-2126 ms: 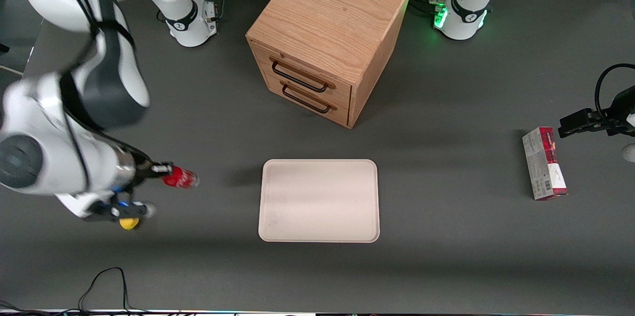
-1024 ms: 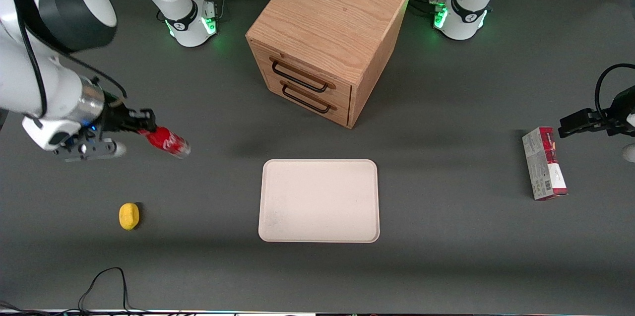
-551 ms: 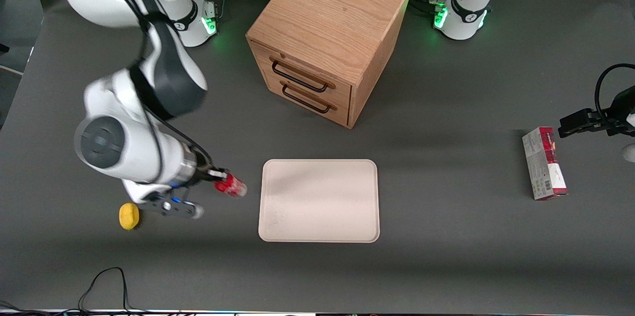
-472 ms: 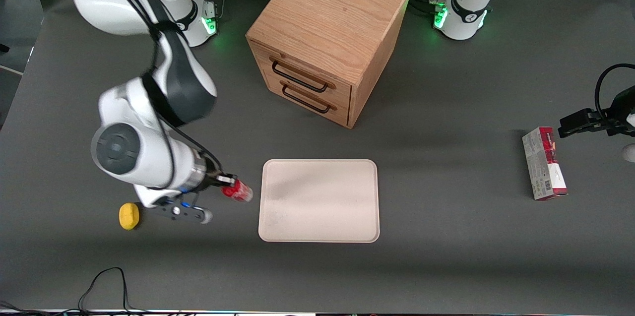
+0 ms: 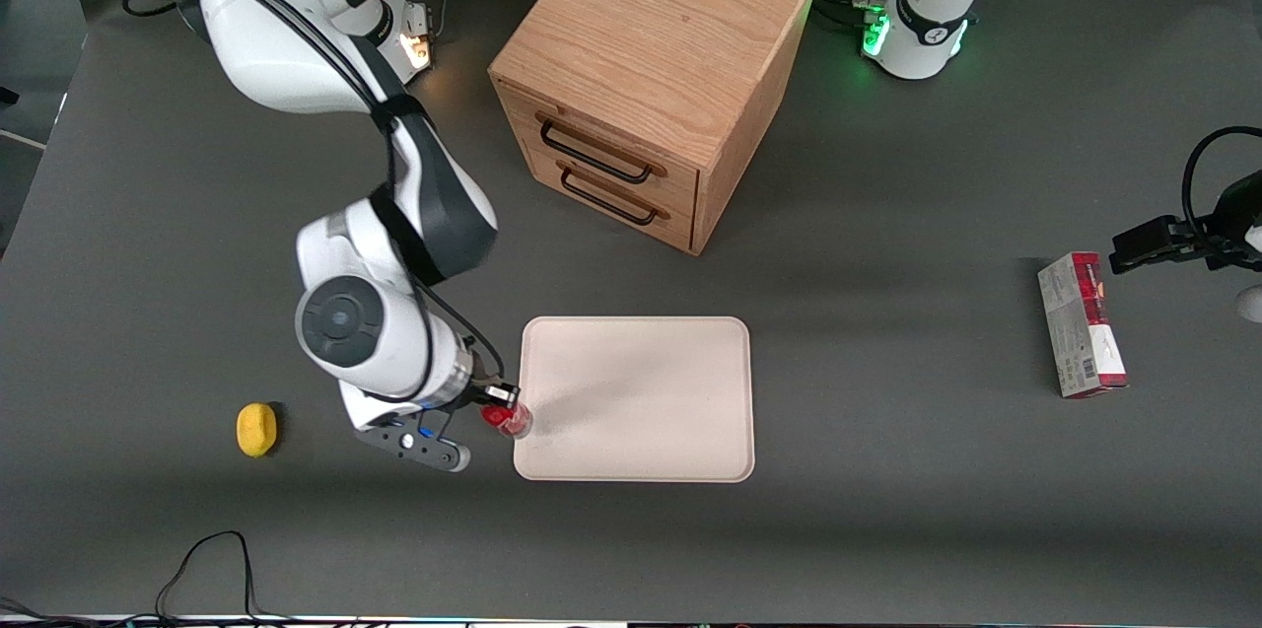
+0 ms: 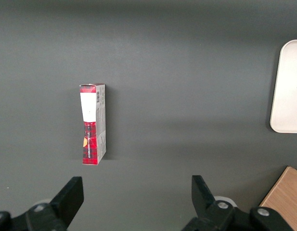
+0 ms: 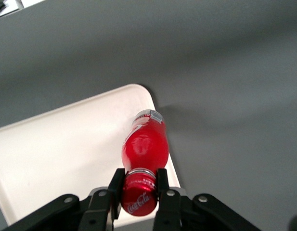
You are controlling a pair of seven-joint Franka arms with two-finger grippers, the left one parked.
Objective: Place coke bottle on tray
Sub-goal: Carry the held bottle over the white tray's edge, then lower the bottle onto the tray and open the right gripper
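My right gripper [image 5: 498,403] [image 7: 139,188] is shut on the red cap of the coke bottle [image 5: 511,421] [image 7: 144,146]. The small red bottle hangs from the fingers [image 7: 116,185], base pointing away from the wrist. It hovers over the edge of the cream-beige tray [image 5: 651,391] [image 7: 52,149], at the tray's corner nearest the front camera on the working arm's end. The tray lies flat on the dark table in front of the wooden cabinet's drawers. Whether the bottle's base touches the tray I cannot tell.
A wooden drawer cabinet [image 5: 651,76] stands farther from the front camera than the tray. A yellow lemon-like object [image 5: 256,430] lies toward the working arm's end. A red-and-white carton [image 5: 1083,324] [image 6: 93,123] lies toward the parked arm's end.
The right arm has carried the coke bottle from near the lemon-like object, swinging wide, then across to the tray's edge. The grip on the cap has held throughout.
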